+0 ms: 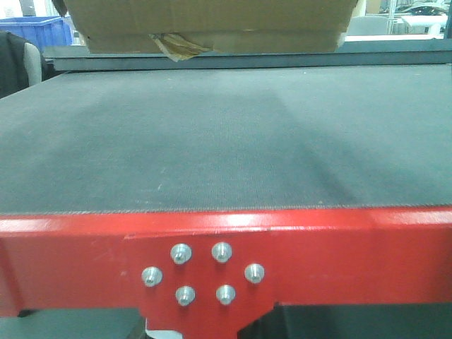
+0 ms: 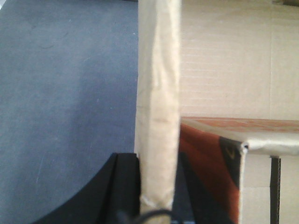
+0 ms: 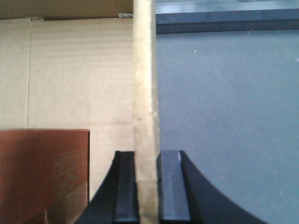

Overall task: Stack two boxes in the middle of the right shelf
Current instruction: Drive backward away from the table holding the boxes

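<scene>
1. Grey mat (image 1: 226,134) covers a red platform (image 1: 353,247) whose front rail carries six bolts (image 1: 203,273); a blue bin (image 1: 42,32) stands behind it at far left.
2. Brown cardboard box (image 1: 212,21) fills the top of the front view at the mat's far edge, a loose tape tag (image 1: 180,46) hanging from its lower edge; whether it touches the mat cannot be told.
3. Left jaws pinch one upright box wall (image 2: 159,93), with mat on one side and box interior on the other.
4. Right jaws, black, are pressed onto another wall (image 3: 144,93), gripping it likewise.
5. Reddish-brown object (image 2: 210,168) sits inside the box, visible to both wrist cameras.
</scene>
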